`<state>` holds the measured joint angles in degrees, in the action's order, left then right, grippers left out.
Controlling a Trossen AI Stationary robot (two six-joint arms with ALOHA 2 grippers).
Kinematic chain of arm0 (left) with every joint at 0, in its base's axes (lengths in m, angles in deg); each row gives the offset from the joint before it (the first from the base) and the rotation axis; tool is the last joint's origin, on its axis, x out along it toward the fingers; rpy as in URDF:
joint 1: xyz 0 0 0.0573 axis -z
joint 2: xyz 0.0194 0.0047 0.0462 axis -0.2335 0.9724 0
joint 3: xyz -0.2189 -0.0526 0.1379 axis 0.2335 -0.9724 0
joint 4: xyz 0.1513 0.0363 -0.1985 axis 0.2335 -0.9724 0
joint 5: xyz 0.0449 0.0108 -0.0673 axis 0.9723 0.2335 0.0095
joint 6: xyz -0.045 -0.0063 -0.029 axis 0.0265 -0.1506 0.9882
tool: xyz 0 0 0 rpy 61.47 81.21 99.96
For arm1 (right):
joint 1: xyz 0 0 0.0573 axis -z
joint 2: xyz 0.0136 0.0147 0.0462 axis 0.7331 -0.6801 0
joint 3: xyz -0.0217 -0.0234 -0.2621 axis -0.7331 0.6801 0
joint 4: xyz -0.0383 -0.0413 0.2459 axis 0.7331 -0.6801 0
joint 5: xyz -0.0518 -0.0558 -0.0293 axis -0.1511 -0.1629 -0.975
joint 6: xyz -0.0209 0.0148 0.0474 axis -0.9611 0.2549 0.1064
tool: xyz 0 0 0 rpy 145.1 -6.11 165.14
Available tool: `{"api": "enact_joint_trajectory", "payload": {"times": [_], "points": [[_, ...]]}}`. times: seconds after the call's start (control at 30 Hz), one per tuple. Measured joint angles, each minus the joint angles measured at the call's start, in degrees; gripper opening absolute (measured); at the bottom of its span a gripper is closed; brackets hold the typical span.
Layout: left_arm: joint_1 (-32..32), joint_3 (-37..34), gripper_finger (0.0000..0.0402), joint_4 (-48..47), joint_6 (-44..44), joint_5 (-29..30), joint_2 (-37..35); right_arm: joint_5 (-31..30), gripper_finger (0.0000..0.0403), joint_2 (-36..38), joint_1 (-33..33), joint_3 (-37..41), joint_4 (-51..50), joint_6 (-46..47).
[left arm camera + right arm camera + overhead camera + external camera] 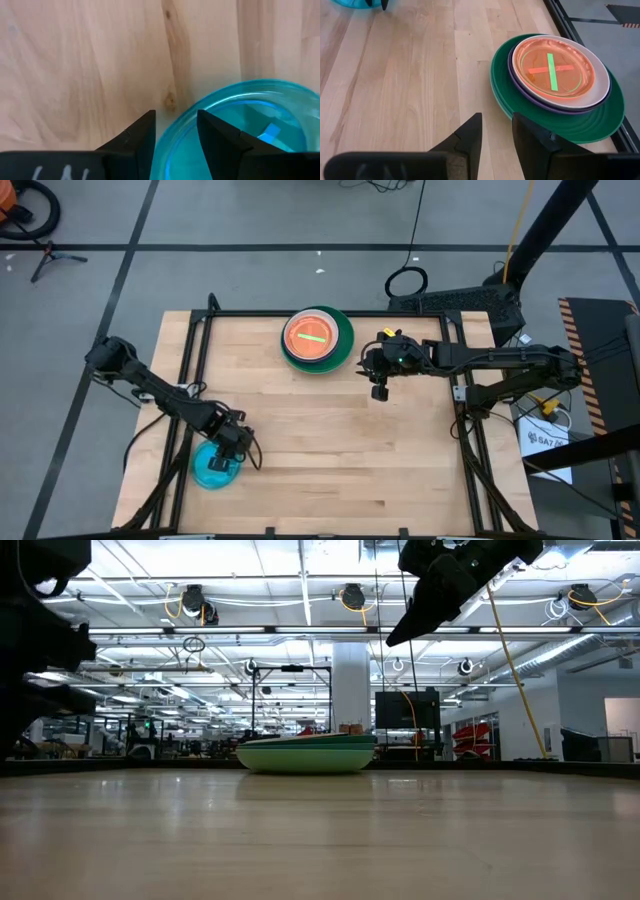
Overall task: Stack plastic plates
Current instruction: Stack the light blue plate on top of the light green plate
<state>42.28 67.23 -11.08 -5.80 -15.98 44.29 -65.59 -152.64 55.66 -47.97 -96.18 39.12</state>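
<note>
A stack of plastic plates stands at the table's far middle: an orange plate with a green and red-orange tape cross lies on top, over a white one, a purple one and a large dark green one. A single blue plate rests flat near the table's near left corner. My left gripper points down at it, open, one finger inside the blue plate's rim and one outside. My right gripper hangs open and empty above the table, right of the stack.
Bare wood lies between the blue plate and the stack. Black frame rails run along the table's edges. The stack sits close to the far rail.
</note>
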Motion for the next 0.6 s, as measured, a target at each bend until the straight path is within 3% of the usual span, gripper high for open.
{"api": "enact_joint_trajectory", "payload": {"times": [0.3, 0.6], "points": [[0.0, -0.72, 0.0147, 0.01, -0.38, -1.68, 0.0, 0.0, 0.01, 0.0, 0.0, 0.0, -0.07, 0.0], [0.0, -0.72, 0.0092, -0.8, -2.34, -1.99, 0.0, 0.0, 0.01, 0.0, 0.0, 0.0, -0.09, 0.0]]}}
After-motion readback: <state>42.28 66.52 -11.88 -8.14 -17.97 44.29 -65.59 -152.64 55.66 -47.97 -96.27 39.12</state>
